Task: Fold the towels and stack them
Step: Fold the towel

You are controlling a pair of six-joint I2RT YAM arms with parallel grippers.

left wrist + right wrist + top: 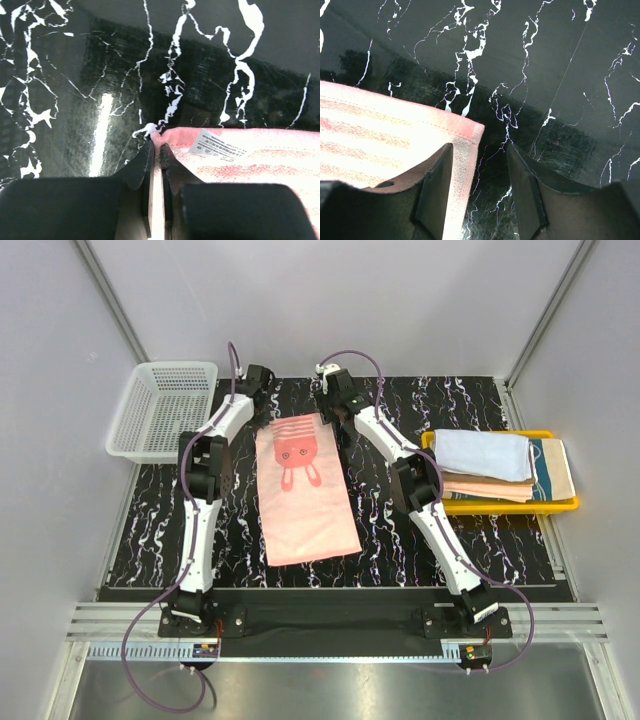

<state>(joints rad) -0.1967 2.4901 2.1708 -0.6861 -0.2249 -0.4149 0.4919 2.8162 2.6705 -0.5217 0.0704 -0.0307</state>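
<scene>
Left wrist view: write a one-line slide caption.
Left claw pinches the pink towel's corner, beside its white label, on the black marbled table.

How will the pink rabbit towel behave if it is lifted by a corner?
Probably floppy: the pink rabbit towel lies flat and thin, so it should hang and sag. Likely light: the left claw pinches only its corner fold.

White left arm (197,535) and right arm (445,540), black joints, purple cables (126,650), black end effector fingers (142,170)
</scene>
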